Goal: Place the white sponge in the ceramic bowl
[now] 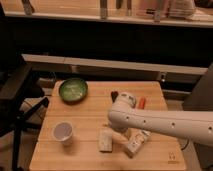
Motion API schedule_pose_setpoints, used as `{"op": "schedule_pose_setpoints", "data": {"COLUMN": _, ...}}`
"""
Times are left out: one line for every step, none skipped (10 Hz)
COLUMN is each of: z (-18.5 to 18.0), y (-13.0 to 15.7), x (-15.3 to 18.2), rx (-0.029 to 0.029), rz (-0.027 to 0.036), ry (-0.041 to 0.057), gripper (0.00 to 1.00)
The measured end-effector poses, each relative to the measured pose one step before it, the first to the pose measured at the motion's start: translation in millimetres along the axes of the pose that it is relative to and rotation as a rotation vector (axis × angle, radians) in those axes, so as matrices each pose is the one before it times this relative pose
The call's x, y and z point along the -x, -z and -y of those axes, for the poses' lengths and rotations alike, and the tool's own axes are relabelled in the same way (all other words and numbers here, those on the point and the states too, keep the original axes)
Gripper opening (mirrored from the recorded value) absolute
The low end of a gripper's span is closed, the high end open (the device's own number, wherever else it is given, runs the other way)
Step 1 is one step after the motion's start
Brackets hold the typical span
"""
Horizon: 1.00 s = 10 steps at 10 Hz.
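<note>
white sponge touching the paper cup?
Apart. Camera view shows bare tabletop between the white sponge and the paper cup. The gripper, mostly hidden under the arm, hangs just right of the sponge.

A thick, smooth white arm (165,124) reaches in from the right edge toward the middle of the frame. It is tube-shaped, with a row of small dark dots along its side and a rounded end joint. Its gripper (114,95) is white too, mostly hidden under the arm's end near the frame's centre.
</note>
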Motion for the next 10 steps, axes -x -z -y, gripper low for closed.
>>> {"op": "schedule_pose_setpoints", "data": {"z": 0.53, "y": -1.88, "x": 1.31, "rx": 0.00087, "rz": 0.00571, "ry": 0.01483, "gripper": 0.80}}
{"op": "schedule_pose_setpoints", "data": {"z": -0.66, "y": -2.80, "x": 2.13, "rx": 0.00283, "rz": 0.00467, "ry": 0.01585, "gripper": 0.80}}
{"op": "schedule_pose_setpoints", "data": {"z": 1.59, "y": -3.08, "x": 3.01, "rx": 0.00239, "rz": 0.00442, "ry": 0.02071, "gripper": 0.80}}
{"op": "schedule_pose_setpoints", "data": {"z": 3.03, "y": -2.61, "x": 3.34, "rx": 0.00037, "rz": 0.00496, "ry": 0.02378, "gripper": 0.80}}
{"op": "schedule_pose_setpoints", "data": {"z": 0.07, "y": -3.04, "x": 1.47, "rx": 0.00191, "rz": 0.00340, "ry": 0.01847, "gripper": 0.80}}
{"op": "schedule_pose_setpoints", "data": {"z": 0.01, "y": -3.77, "x": 2.08, "rx": -0.00050, "rz": 0.00627, "ry": 0.01432, "gripper": 0.80}}
{"op": "schedule_pose_setpoints", "data": {"z": 1.15, "y": -3.92, "x": 2.28, "rx": -0.00025, "rz": 0.00461, "ry": 0.01182, "gripper": 0.80}}
{"op": "schedule_pose_setpoints", "data": {"z": 2.04, "y": -4.37, "x": 2.94, "rx": -0.00076, "rz": 0.00580, "ry": 0.01476, "gripper": 0.80}}
{"op": "schedule_pose_setpoints", "data": {"z": 1.73, "y": -4.02, "x": 2.06, "rx": -0.00198, "rz": 0.00479, "ry": 0.00950, "gripper": 0.80}}
{"op": "schedule_pose_setpoints", "data": {"z": 0.52, "y": -0.69, "x": 0.80, "rx": 0.00021, "rz": 0.00133, "ry": 0.00899, "gripper": 0.80}}
